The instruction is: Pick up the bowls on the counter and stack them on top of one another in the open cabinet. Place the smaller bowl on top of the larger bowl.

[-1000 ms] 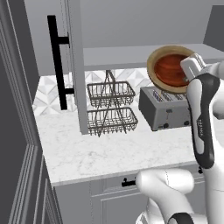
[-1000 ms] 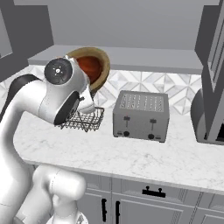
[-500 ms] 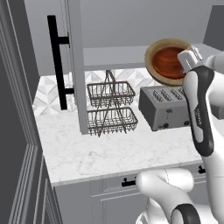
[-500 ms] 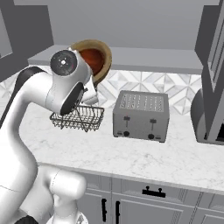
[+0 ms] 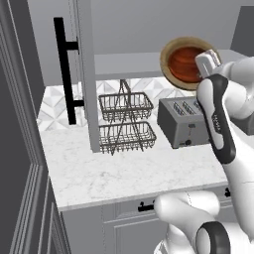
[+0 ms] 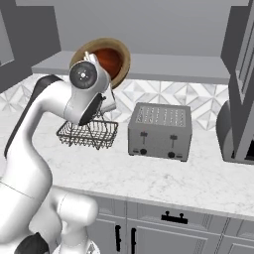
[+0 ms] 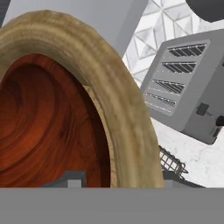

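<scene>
**Up at shelf height: both bowls carried as one, rim in the claw**

Up beside the cabinet shelf [image 5: 129,63], we note the larger bowl [image 5: 171,47] held aloft and tipped on edge, its open face turned toward the base cameras; the smaller bowl [image 5: 186,63] sits nested inside it, dark red against the tan rim; in the hand view the larger bowl [image 7: 109,92] crowds the frame with the smaller bowl [image 7: 48,131] within, so the stack looks already made and what remains, by our reading, is to set it on the shelf.

We judge the tilt a consequence of the hold; the gripper [image 5: 207,62] grasps the thick rim at its lower right edge as the left base view shows it, jaws part-way closed on the wood, so the bowl hangs sideways from the claw rather than level; the nested bowl stays put only because the larger one cups it, and we think a steeper tilt could let it slide out.

From the right base view the gripper [image 6: 101,62] sits just in front of the bowls, the wrist masking their lower left; the pair is level with the shelf's front edge, whether over it or short of it we cannot tell.

Outward and below: the wire basket rack [image 5: 125,121], the toaster [image 6: 159,130] and the counter [image 5: 134,173]; the cabinet door [image 5: 85,74] stands open with its black bar handle [image 5: 64,69].
</scene>
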